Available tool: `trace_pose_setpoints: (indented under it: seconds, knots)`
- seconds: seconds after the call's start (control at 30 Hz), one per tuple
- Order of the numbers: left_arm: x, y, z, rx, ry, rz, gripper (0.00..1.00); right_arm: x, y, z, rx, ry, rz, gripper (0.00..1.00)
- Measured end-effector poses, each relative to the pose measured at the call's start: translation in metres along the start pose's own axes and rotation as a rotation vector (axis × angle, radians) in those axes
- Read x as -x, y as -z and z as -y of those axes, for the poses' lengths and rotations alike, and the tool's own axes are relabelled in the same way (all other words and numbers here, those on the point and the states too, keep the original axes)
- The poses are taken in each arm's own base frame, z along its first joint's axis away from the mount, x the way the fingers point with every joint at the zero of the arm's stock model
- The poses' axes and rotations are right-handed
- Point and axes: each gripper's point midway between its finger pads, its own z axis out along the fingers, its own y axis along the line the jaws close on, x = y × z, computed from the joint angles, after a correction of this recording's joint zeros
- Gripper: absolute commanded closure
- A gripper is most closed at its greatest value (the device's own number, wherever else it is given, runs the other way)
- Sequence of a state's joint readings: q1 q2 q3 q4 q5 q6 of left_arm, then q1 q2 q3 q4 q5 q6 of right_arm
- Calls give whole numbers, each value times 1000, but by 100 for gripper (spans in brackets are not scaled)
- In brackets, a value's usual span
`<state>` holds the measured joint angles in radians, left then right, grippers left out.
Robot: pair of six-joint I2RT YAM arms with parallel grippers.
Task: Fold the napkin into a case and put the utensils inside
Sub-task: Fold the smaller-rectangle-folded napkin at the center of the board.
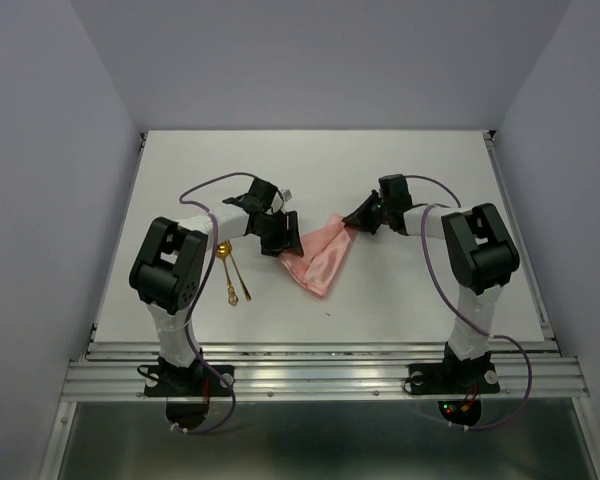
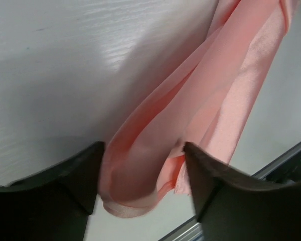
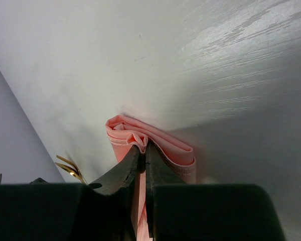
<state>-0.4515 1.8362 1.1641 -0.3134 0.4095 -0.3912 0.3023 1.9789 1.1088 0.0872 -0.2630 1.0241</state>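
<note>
The salmon-pink napkin [image 1: 320,257] lies folded into a rough layered band on the white table, running from the middle toward the upper right. My left gripper [image 1: 280,240] stands open at its left end; in the left wrist view the napkin [image 2: 210,100] hangs loosely between the spread fingers [image 2: 65,186]. My right gripper [image 1: 355,222] is shut on the napkin's right end, and the right wrist view shows a pleat of the napkin [image 3: 140,138] pinched between the closed fingertips. The two gold utensils [image 1: 232,275] lie side by side left of the napkin, beside the left arm.
The table's raised rail [image 1: 320,350] runs along the near edge, with both arm bases mounted on it. Pale walls close in the left, right and back. The gold utensils [image 3: 70,168] show at the left edge of the right wrist view.
</note>
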Motion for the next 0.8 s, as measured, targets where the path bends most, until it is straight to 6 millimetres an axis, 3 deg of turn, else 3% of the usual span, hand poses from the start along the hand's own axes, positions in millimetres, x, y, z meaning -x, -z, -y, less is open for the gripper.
trace_pose_setpoints:
  seconds: [0.07,0.1,0.17,0.37,0.53,0.77,0.8]
  knots:
    - [-2,-4,5,-58,5,-5,68,0,0,0,0,0,0,99]
    - [-5,-5,6,-73,17,-14,84,0,0,0,0,0,0,99]
    - [-9,-6,8,-105,29,-26,100,0,0,0,-1,-1,1,99]
    - [-7,4,22,-176,4,-14,100,1,0,0,-4,-17,6,99]
    - [-5,24,43,-224,-99,34,100,1,-1,0,-7,-41,6,99]
    - [-22,27,89,-176,-349,27,100,1,-2,0,-8,-61,5,99]
    - [-24,27,96,-156,-385,25,91,1,-2,0,-8,-64,4,99]
